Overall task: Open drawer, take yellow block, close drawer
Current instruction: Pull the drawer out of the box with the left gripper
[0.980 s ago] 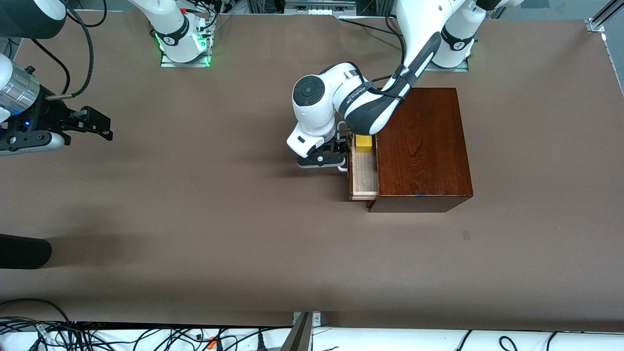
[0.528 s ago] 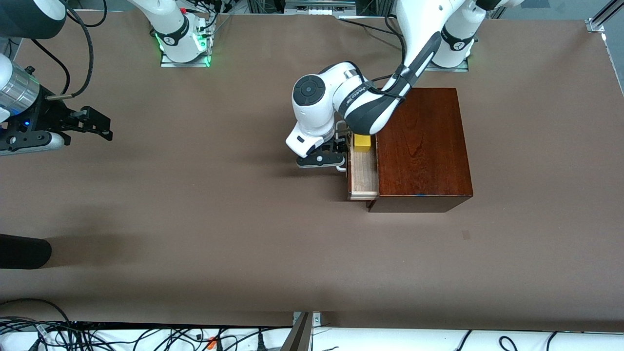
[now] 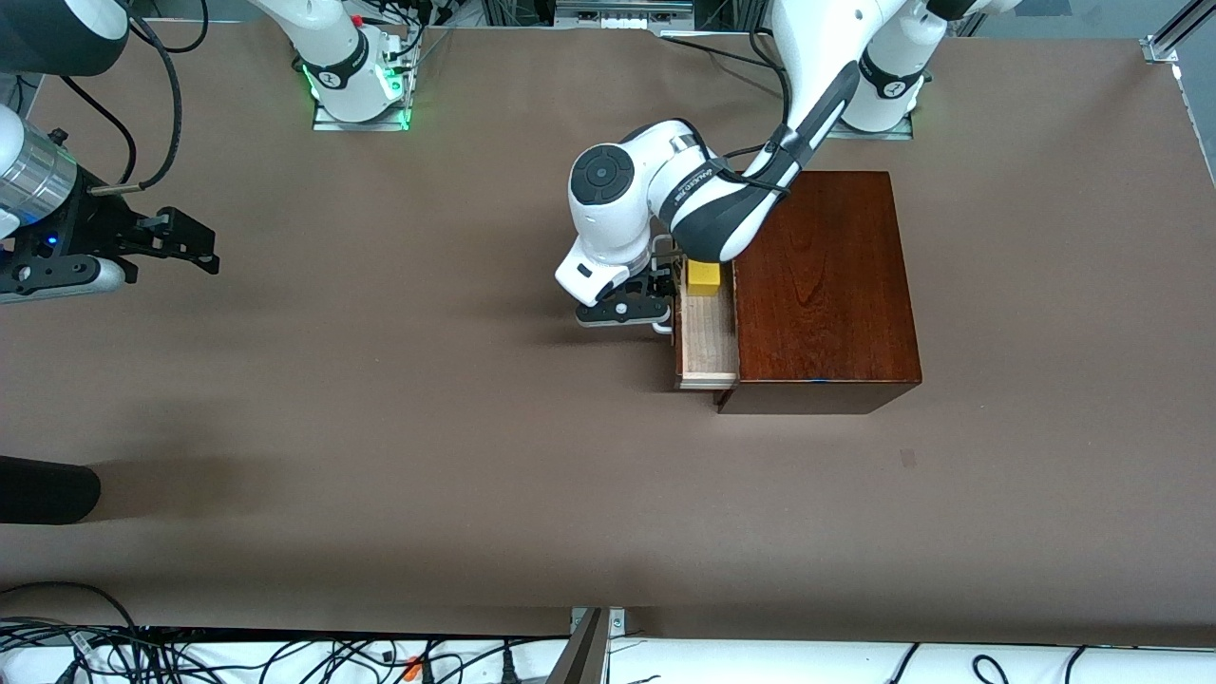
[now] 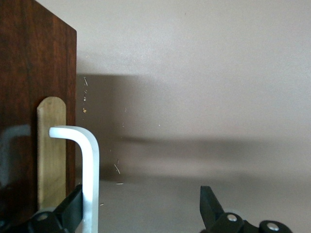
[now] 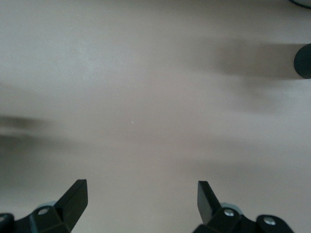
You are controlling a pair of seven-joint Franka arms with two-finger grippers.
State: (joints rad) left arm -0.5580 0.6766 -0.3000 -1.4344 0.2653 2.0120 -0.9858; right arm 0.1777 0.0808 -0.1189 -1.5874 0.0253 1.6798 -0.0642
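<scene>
Drawer (image 3: 708, 337) first: I see it pulled partly out of the dark wooden box (image 3: 822, 285), toward the right arm's end of the table, so its pale tray floor shows. Its end nearer to the front camera is bare. At the end farther from that camera the yellow block (image 3: 704, 277) sits inside the tray, partly under the left arm's wrist.

My left gripper (image 3: 638, 302) is at the drawer's front, low by the white handle (image 4: 87, 170). In the left wrist view its fingers (image 4: 211, 206) stand wide apart, and one of them is just beside the handle bar, on the side of the dark drawer front. I cannot tell if it really touches the bar. Nothing is clamped between the fingers.

My right gripper (image 3: 195, 249) waits over the bare brown table (image 3: 380, 427) at the right arm's end, well apart from the box. Its fingers (image 5: 73, 199) are also spread, with only table surface below them.
</scene>
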